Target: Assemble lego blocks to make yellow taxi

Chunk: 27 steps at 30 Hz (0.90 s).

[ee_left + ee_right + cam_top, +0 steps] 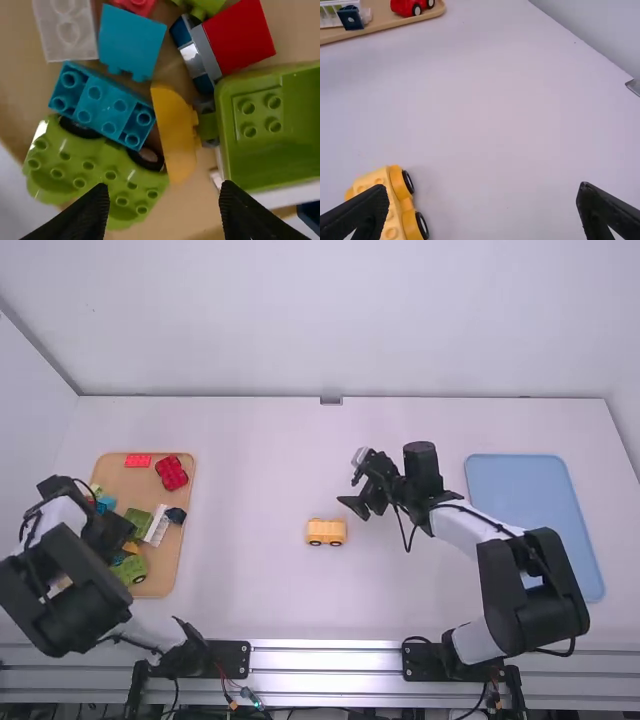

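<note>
The left jaws [108, 536] stand open above the tan tray [163, 585], at the left end of the white surface [250, 590]. In the left wrist view the two black fingers are set well apart, gripping nothing, with the tray's blocks below. The right jaws [347, 490] are open wide and empty, near the yellow chassis [326, 528] but apart from it.

The yellow chassis sits by itself near the middle of the surface, its black wheels down on it. It is smooth, opaque plastic with round studs on top and rounded arches over the wheels.

In the tray lies a yellow piece [172, 132], long and gently curved along one side, between the teal brick [102, 105] and the green box [260, 145]. The teal brick is oblong, with hollow round studs; the green box is open and deep, with rounded corners and four studs on its floor. The green chassis [95, 180] is glossy and studded, and has dark wheels. The clear brick [67, 32] is whitish and see-through. At the tray's far end is a shiny red car [172, 473] on dark wheels. A flat blue tray [530, 505] with rounded corners lies at the right.
</note>
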Each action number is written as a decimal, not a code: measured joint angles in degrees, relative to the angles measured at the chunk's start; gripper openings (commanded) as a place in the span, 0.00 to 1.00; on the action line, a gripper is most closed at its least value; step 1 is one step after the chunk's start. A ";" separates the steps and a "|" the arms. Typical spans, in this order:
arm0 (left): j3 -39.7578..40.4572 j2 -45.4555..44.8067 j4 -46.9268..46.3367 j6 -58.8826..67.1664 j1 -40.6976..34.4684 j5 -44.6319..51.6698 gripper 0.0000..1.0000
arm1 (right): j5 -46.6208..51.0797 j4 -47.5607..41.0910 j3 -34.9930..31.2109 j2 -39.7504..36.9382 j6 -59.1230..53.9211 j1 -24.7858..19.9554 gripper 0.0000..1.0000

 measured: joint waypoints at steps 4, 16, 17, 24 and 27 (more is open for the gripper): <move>0.50 3.67 2.56 0.02 0.02 0.02 0.52 | -0.04 -0.13 0.00 0.00 0.24 0.00 0.99; 0.35 4.68 6.27 -0.48 -0.20 0.02 0.40 | 1.86 -0.33 0.00 -0.02 0.28 0.00 0.99; 0.09 4.68 6.93 -0.48 -0.22 0.02 0.40 | 2.08 -0.37 0.00 -0.02 0.33 0.00 0.99; -1.16 4.68 8.00 -0.48 -0.22 1.57 0.38 | 2.58 -0.48 0.00 -0.02 0.28 0.00 0.99; -1.16 4.68 7.45 -0.79 -0.28 1.88 0.38 | 2.56 -0.48 0.00 -0.02 0.22 0.00 0.99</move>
